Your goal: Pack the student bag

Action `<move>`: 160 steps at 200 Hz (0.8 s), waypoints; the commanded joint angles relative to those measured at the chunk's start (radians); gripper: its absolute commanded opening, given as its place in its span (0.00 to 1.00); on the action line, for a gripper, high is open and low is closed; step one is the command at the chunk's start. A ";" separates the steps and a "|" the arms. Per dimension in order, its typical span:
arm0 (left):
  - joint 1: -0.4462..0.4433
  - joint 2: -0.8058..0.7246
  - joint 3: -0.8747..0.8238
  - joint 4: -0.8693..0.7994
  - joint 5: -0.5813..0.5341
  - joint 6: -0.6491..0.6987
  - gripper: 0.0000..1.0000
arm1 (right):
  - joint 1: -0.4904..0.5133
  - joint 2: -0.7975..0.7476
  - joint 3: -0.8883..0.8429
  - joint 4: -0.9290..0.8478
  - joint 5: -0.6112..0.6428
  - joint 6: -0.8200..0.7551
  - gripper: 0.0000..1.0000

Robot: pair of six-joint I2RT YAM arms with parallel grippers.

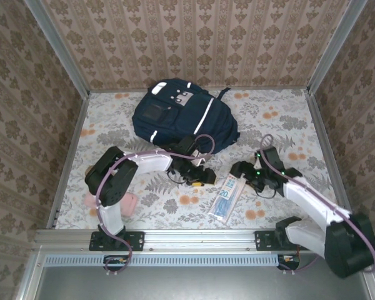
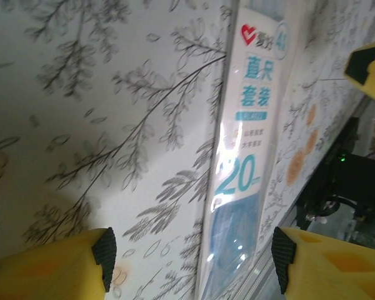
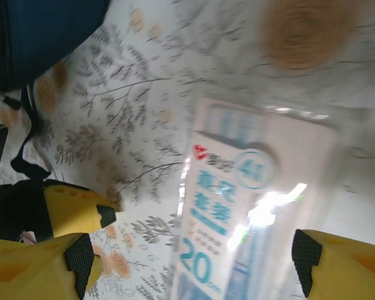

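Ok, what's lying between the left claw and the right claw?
A clear ruler-set packet, flat on the floral tabletop. Its far end sits between the left claw and the right claw in the top external view.

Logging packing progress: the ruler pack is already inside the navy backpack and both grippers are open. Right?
No. The ruler pack lies on the table, in front of the student bag, not inside it; the top view shows this. The left gripper and right gripper are open.
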 commanded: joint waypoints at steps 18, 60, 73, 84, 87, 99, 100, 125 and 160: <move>0.003 0.082 0.026 0.119 0.109 -0.075 0.68 | -0.105 0.000 -0.113 0.091 -0.111 0.010 0.84; -0.005 0.164 0.112 0.136 0.126 -0.117 0.68 | -0.142 0.152 -0.093 0.201 -0.163 -0.020 0.84; -0.012 0.189 0.138 0.136 0.127 -0.128 0.68 | -0.142 0.195 -0.082 0.222 -0.186 -0.024 0.84; -0.017 0.208 0.160 0.136 0.128 -0.138 0.68 | -0.142 0.225 -0.079 0.258 -0.218 -0.017 0.83; -0.017 0.212 0.164 0.135 0.129 -0.141 0.68 | -0.142 0.232 -0.079 0.270 -0.228 -0.012 0.82; -0.020 0.228 0.181 0.141 0.132 -0.152 0.67 | -0.141 0.248 -0.080 0.310 -0.250 0.009 0.81; -0.020 0.229 0.183 0.142 0.132 -0.152 0.67 | -0.141 0.248 -0.081 0.312 -0.251 0.010 0.81; -0.029 0.253 0.210 0.150 0.146 -0.163 0.66 | -0.141 0.284 -0.087 0.418 -0.294 0.072 0.80; -0.033 0.264 0.205 0.172 0.156 -0.177 0.63 | -0.130 0.356 -0.105 0.624 -0.343 0.210 0.78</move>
